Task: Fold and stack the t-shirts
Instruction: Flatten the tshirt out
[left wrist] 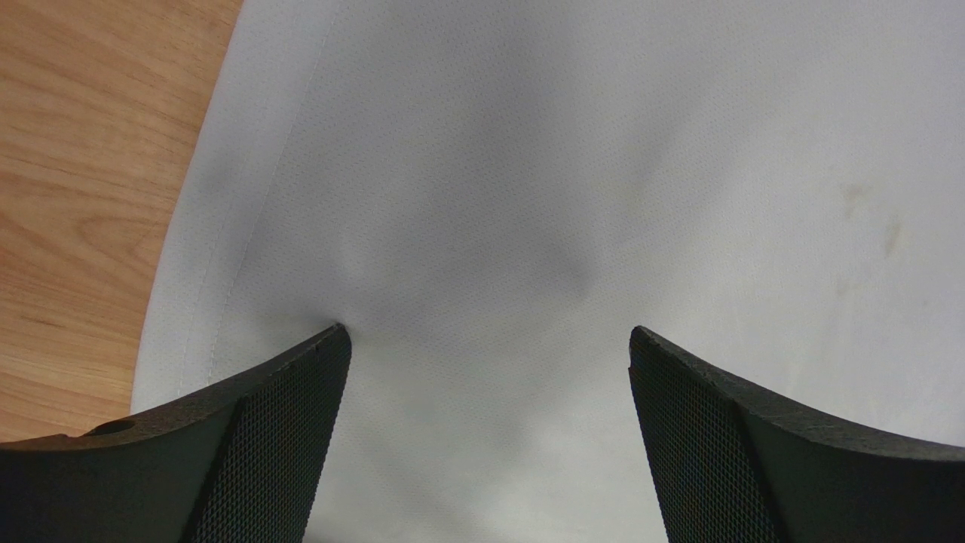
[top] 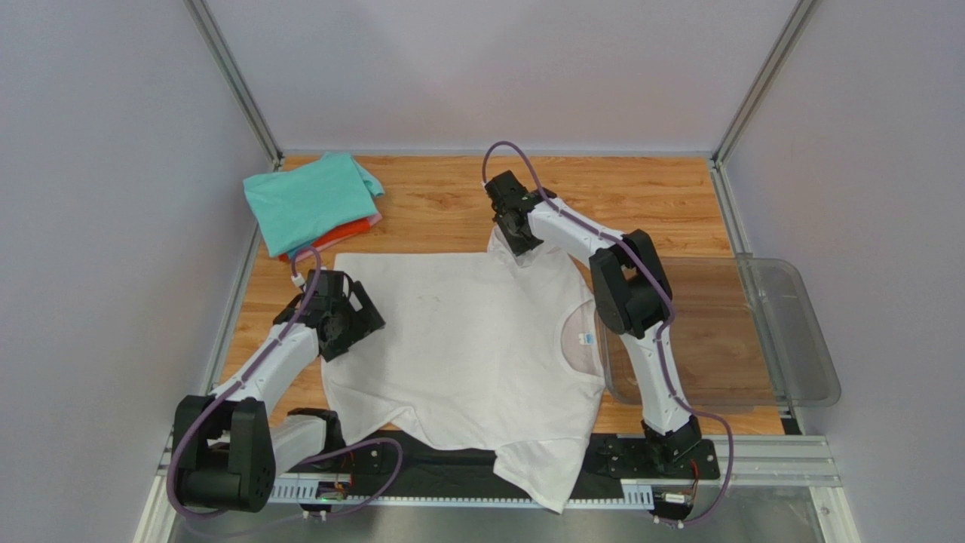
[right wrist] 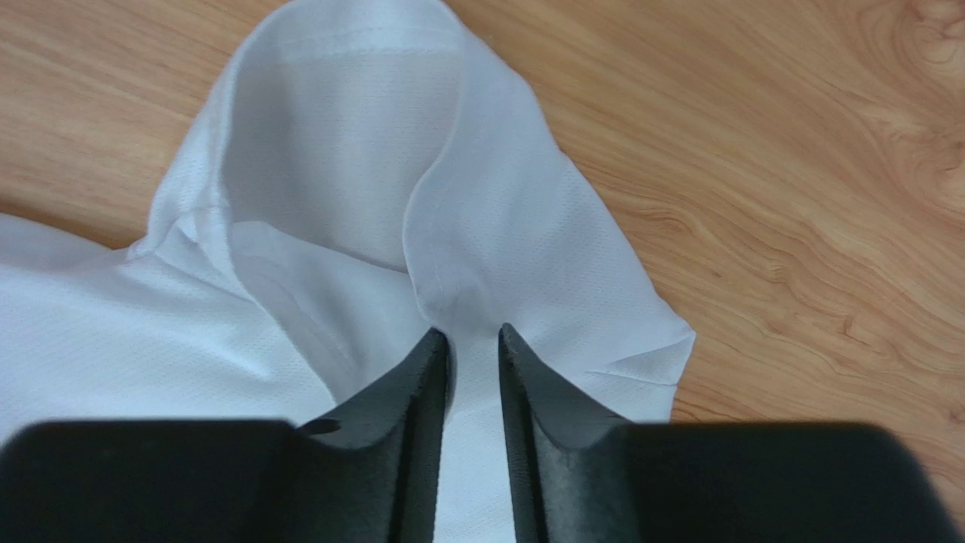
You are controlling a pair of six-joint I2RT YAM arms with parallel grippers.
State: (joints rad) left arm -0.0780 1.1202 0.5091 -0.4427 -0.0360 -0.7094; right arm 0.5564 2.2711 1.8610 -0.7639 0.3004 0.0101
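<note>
A white t-shirt (top: pixel 464 339) lies spread flat on the wooden table, its neck with a small blue label (top: pixel 585 337) to the right. My left gripper (top: pixel 353 322) is open, its jaws wide apart just above the shirt's left edge; the left wrist view shows the gripper (left wrist: pixel 487 339) over white cloth (left wrist: pixel 566 170). My right gripper (top: pixel 515 240) is at the shirt's far sleeve. In the right wrist view the gripper (right wrist: pixel 476 334) is closing on the bunched sleeve (right wrist: pixel 340 147). A folded teal t-shirt (top: pixel 312 201) lies on a pink and an orange-red one (top: pixel 351 234) at the far left.
A clear plastic bin (top: pixel 793 328) stands at the right, beside the shirt's neck. The shirt's near sleeve hangs over the black rail (top: pixel 453 464) at the table's front edge. Metal frame posts stand at the far corners.
</note>
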